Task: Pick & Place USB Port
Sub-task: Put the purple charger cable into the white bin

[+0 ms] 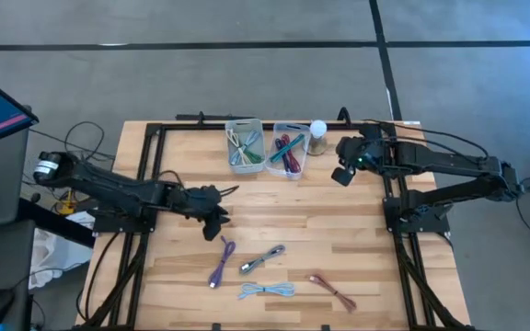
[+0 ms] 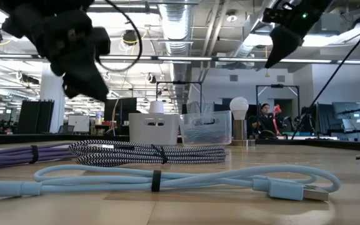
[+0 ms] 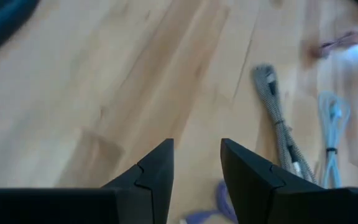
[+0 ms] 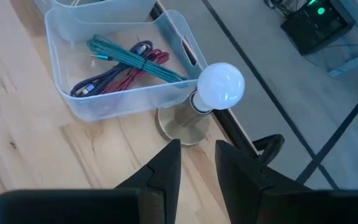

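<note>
USB cables: four loose on the table (image 1: 357, 239), seemingly; left end effector (image 1: 217, 221) and right end effector (image 1: 342, 174) both spread, empty.

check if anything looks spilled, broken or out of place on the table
Nothing stands out. Four bundled cables lie loose on the table: purple, grey braided, light blue, red. Both bins and the globe lamp stand upright.
</note>
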Tool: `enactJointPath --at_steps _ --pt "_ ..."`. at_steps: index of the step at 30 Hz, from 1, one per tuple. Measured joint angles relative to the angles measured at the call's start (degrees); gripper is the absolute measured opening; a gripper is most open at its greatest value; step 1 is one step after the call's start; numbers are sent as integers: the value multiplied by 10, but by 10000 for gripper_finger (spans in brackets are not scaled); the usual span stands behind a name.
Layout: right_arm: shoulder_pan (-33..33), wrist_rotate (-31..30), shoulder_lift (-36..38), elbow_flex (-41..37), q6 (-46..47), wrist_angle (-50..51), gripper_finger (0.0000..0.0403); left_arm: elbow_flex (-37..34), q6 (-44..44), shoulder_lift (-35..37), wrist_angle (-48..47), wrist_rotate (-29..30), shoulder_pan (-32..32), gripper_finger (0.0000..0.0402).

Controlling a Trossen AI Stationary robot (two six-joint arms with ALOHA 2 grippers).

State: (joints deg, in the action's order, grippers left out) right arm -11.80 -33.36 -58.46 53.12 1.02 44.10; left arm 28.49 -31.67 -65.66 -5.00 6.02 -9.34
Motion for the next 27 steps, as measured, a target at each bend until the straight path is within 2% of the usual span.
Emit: enactJointPath --at_steps 6,14,18,20,23,27 --pt "0 0 1 0 5 0 92 0 -71 -49 2 -54 -2 131" --pt "0 -2 1 0 10 -4 92 0 -208 -53 -6 -93 -6 131" --pt "0 -2 1 0 10 -4 92 0 -248 -64 -54 -90 -27 131" --pt "0 -4 1 0 7 -4 92 0 -258 -74 -70 -70 -36 131" --pt "0 -19 1 0 6 -4 92 0 -260 -90 -66 -37 -40 131" --pt "0 -27 1 0 5 -3 92 0 -267 -114 -53 -29 -40 131"
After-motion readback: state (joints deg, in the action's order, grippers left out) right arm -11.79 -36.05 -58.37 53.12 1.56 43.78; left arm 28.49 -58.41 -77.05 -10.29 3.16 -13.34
